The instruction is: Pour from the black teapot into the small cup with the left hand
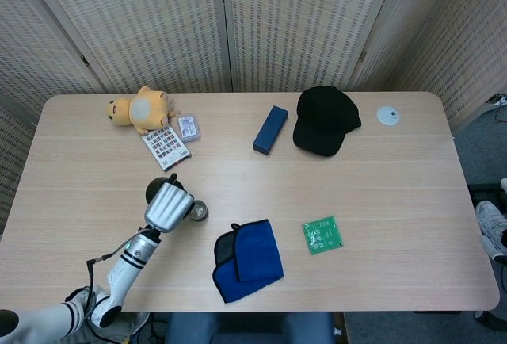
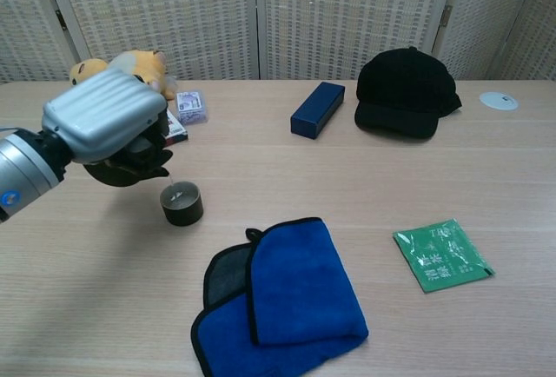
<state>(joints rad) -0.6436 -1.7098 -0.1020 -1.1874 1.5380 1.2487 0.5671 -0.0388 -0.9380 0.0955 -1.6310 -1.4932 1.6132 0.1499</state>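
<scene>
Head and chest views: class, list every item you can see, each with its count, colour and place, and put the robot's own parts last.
table: one, light wood, under everything
black teapot: one, held tilted above the cup, left front
small cup: one, dark, beside the teapot's spout
cloth: one, blue with black edging, folded, front centre
packet: one, green, right of the cloth
box: one, dark blue, centre back
cap: one, black, right of the box
disc: one, white, far right back
plush toy: one, yellow, back left
cards: two printed packs, by the plush toy
left hand: one, silver, grips the teapot
</scene>
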